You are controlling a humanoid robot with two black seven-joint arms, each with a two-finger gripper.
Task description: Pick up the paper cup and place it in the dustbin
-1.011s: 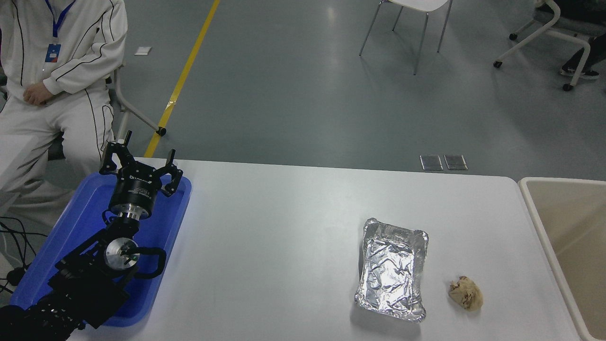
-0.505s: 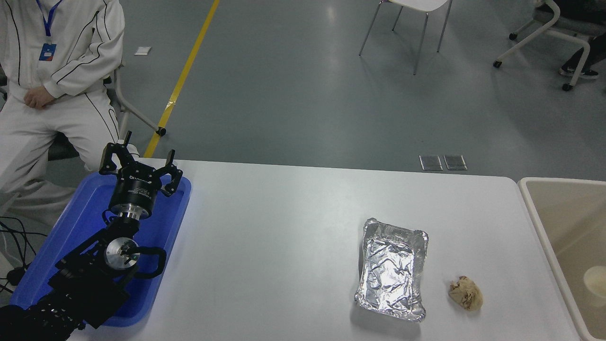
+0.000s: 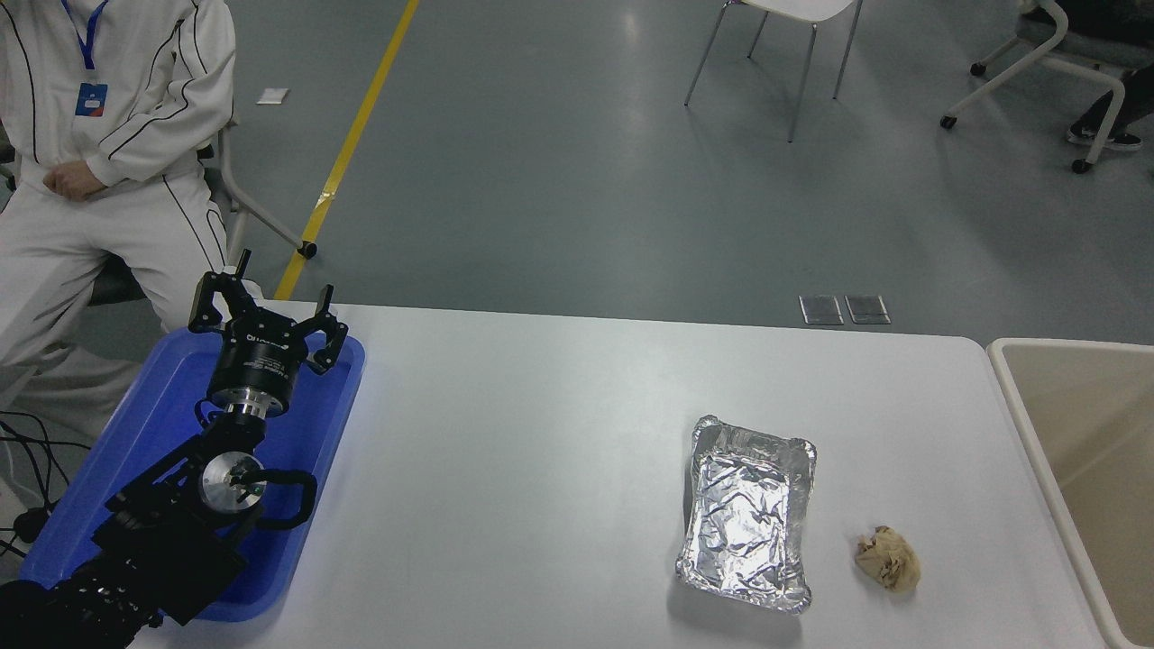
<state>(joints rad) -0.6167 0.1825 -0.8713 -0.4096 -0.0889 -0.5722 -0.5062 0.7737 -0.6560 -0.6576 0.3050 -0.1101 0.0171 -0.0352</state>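
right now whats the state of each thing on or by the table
left end effector: open, empty, parked over the blue tray
foil tray: upright on the table, crumpled, empty
brown paper wad: crumpled, lying on the table right of the foil tray
dustbin: open-topped at the table's right edge, nothing visible in the part shown
paper cup: not in view

I see table [image 3: 559, 424]: white, smooth, a bit shiny | foil tray [image 3: 746, 514]: silver metal foil, crinkly, very shiny | paper wad [image 3: 888, 559]: brown, crumpled, dull | blue tray [image 3: 338, 410]: smooth shiny plastic | dustbin [image 3: 1023, 415]: beige, smooth, dull plastic look | left gripper [image 3: 268, 311]: black, mostly dull, with a shiny metal ring behind it
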